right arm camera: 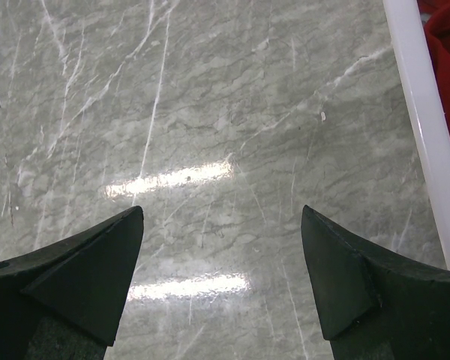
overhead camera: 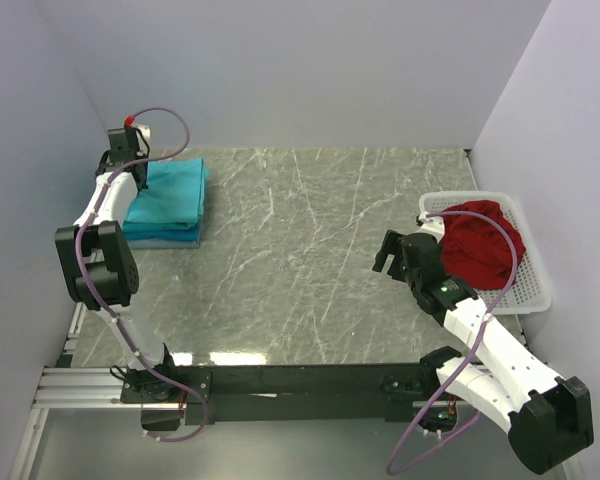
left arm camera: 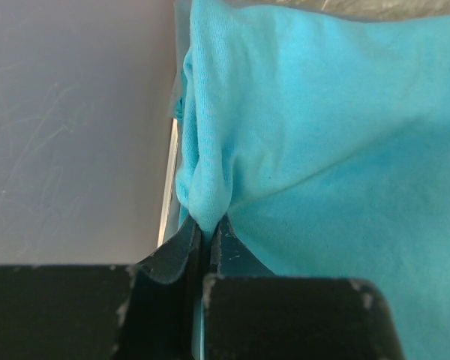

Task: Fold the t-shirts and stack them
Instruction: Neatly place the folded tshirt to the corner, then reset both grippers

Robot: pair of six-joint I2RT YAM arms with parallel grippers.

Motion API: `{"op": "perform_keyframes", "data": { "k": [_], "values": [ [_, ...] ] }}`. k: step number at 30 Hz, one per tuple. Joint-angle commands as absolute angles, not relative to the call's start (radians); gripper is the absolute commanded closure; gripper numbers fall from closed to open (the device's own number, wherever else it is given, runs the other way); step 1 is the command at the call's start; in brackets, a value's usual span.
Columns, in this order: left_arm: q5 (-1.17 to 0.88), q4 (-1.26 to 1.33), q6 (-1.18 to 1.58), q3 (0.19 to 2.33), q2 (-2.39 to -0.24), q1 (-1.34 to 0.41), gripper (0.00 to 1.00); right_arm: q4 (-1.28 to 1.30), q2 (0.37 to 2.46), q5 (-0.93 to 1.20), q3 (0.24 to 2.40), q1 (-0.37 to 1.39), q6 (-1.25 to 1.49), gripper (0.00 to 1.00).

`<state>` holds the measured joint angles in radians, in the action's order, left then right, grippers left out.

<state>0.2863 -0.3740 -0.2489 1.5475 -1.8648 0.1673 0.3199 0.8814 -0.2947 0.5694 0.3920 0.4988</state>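
A stack of folded turquoise-blue t-shirts (overhead camera: pixel 168 204) lies at the far left of the grey marble table (overhead camera: pixel 300 260), by the left wall. My left gripper (overhead camera: pixel 140 182) sits at the stack's left edge. In the left wrist view it (left arm camera: pixel 207 225) is shut on a pinched fold of the top turquoise shirt (left arm camera: pixel 322 150). My right gripper (overhead camera: pixel 387 254) is open and empty, hovering over bare table just left of the white basket; its fingertips (right arm camera: pixel 120 232) stand wide apart in the right wrist view.
A white plastic basket (overhead camera: pixel 531 285) at the right edge holds a crumpled red cloth (overhead camera: pixel 483 243); its rim (right arm camera: pixel 424 127) shows in the right wrist view. Grey walls close in the left, back and right sides.
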Motion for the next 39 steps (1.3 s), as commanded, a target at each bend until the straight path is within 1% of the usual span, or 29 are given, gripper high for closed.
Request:
{"op": "perform_keyframes", "data": {
  "k": [1, 8, 10, 11, 12, 14, 16, 18, 19, 22, 25, 29, 30, 33, 35, 37, 39],
  "values": [
    [0.301, -0.293, -0.255, 1.529, -1.856, 0.184, 0.99, 0.31, 0.881, -0.321, 0.606, 0.385, 0.483, 0.09],
    [0.314, -0.279, -0.255, 1.531, -1.876, 0.199, 0.99, 0.307, 0.893, -0.319, 0.611, 0.38, 0.48, 0.09],
    [0.328, -0.267, -0.247, 1.531, -1.878, 0.202, 0.96, 0.31, 0.899, -0.319, 0.612, 0.38, 0.482, 0.09],
    [0.339, -0.261, -0.247, 1.528, -1.879, 0.201, 0.92, 0.311, 0.9, -0.319, 0.614, 0.382, 0.48, 0.09],
    [0.342, -0.262, -0.248, 1.529, -1.881, 0.202, 0.81, 0.311, 0.902, -0.321, 0.615, 0.38, 0.48, 0.09],
    [0.337, -0.27, -0.245, 1.537, -1.881, 0.202, 0.7, 0.313, 0.903, -0.324, 0.614, 0.38, 0.48, 0.09],
    [0.359, -0.265, -0.229, 1.543, -1.881, 0.202, 0.6, 0.311, 0.9, -0.324, 0.615, 0.379, 0.48, 0.09],
    [0.388, -0.276, -0.198, 1.558, -1.885, 0.202, 0.13, 0.313, 0.899, -0.322, 0.614, 0.379, 0.48, 0.09],
    [0.399, -0.284, -0.19, 1.569, -1.887, 0.204, 0.01, 0.311, 0.899, -0.321, 0.614, 0.379, 0.48, 0.09],
    [0.408, -0.345, -0.118, 1.659, -1.884, 0.203, 0.01, 0.31, 0.897, -0.321, 0.614, 0.377, 0.48, 0.09],
    [0.347, -0.388, -0.066, 1.706, -1.846, 0.202, 0.01, 0.308, 0.897, -0.321, 0.612, 0.377, 0.48, 0.09],
    [0.244, -0.359, 0.039, 1.703, -1.689, 0.202, 0.01, 0.304, 0.888, -0.318, 0.611, 0.377, 0.482, 0.09],
    [0.177, -0.351, 0.092, 1.703, -1.659, 0.201, 0.01, 0.304, 0.887, -0.316, 0.612, 0.377, 0.482, 0.08],
    [0.088, -0.299, 0.24, 1.674, -1.536, 0.199, 0.01, 0.304, 0.881, -0.311, 0.614, 0.376, 0.48, 0.07],
    [-0.032, -0.233, 0.311, 1.602, -1.438, 0.195, 0.0, 0.308, 0.873, -0.313, 0.612, 0.377, 0.482, 0.04],
    [-0.095, -0.169, 0.399, 1.505, -1.369, 0.163, 0.01, 0.308, 0.864, -0.314, 0.611, 0.377, 0.483, 0.03],
    [-0.094, -0.146, 0.44, 1.436, -1.274, 0.096, 0.0, 0.305, 0.845, -0.305, 0.609, 0.379, 0.482, 0.03]
  ]
}}
